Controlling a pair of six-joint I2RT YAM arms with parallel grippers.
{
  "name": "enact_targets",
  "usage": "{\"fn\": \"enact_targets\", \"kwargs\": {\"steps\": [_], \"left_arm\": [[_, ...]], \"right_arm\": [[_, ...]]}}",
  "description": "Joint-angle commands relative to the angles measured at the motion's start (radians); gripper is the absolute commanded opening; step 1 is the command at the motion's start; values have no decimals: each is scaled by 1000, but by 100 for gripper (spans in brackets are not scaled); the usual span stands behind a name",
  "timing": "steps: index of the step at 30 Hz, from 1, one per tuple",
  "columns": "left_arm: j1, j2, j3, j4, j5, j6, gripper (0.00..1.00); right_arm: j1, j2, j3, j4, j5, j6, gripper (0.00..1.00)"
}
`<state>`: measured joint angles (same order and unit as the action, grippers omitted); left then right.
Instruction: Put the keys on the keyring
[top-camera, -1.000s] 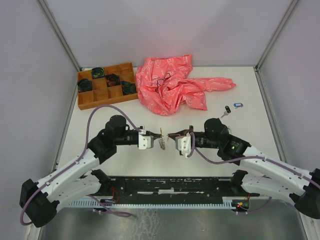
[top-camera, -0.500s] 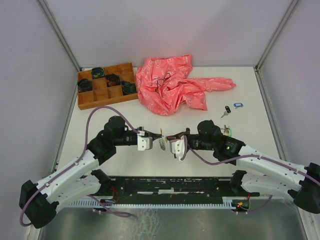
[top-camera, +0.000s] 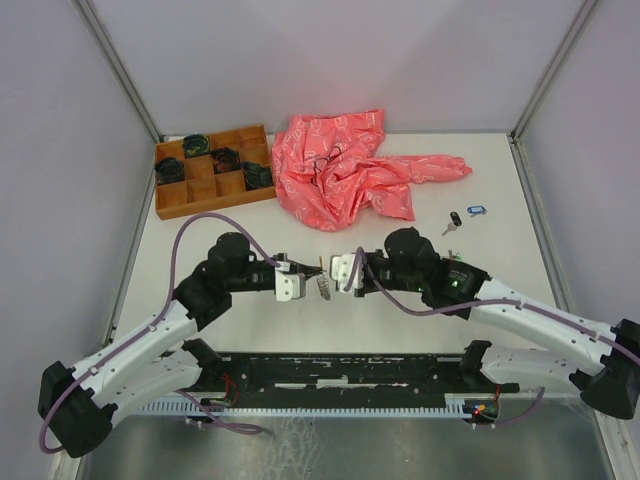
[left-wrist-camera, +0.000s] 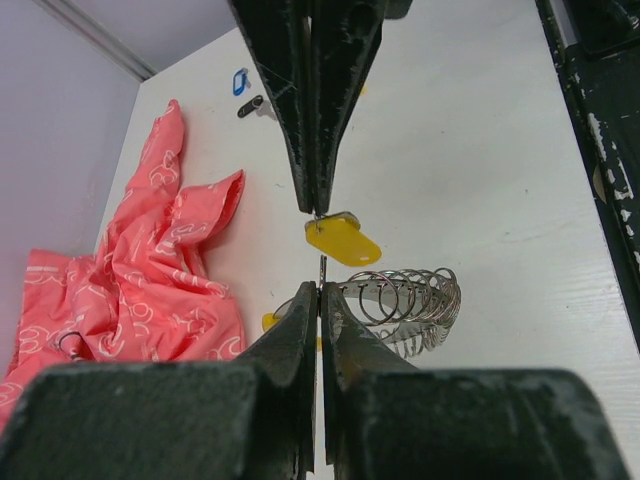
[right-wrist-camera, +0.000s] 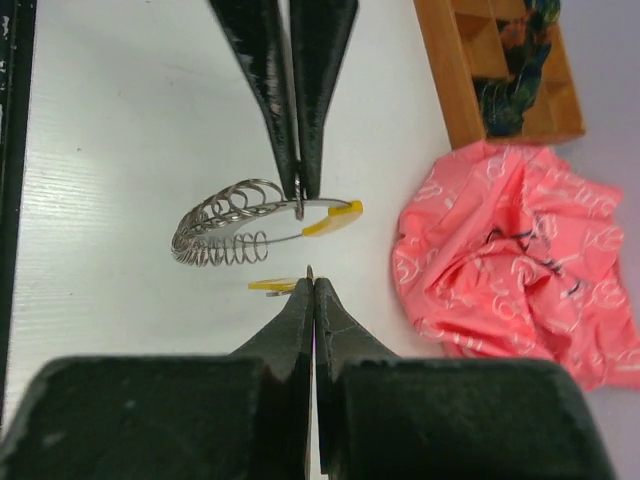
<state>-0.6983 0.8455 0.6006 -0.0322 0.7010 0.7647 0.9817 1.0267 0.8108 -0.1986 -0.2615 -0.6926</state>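
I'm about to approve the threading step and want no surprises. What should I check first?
1. Left gripper shut on the keyring: ok.
2. Right gripper shut on the yellow-tagged key: ok.
3. Key's hole lined up with the ring's open end: cannot tell, too small.
4. Key touching the ring: not ok, a small gap shows in the right wrist view.
5. Pink cloth apart from both grippers: ok.
6. Black-tagged key and blue-tagged key lying loose, apart from the cloth: ok.
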Motion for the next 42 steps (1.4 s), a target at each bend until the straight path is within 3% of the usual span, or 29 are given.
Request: {"fn": "enact_targets", "kwargs": {"steps": [1,8,13,25,34,42], "left_arm": [[-4,-35,13,3,-60,67,3],[-4,-76,8,-9,-123,73,3],[-3,-97,11,-26,-140,74,3],[-1,-109,19,-50,-177,73,3],[5,-99,21,-52,-181,70,3],[7,-95,20,-48,-175,69,3]], "right_arm": [[6,62,171,-262,150,268,1],[3,313,407,-724,261,531,1],[-20,521,482,-865,268,609,1],[-120,835,577,-850,260,621,1],[-158,924,611,-778,271,628,7],[-169,904,581,-709,286,658,19]]}}
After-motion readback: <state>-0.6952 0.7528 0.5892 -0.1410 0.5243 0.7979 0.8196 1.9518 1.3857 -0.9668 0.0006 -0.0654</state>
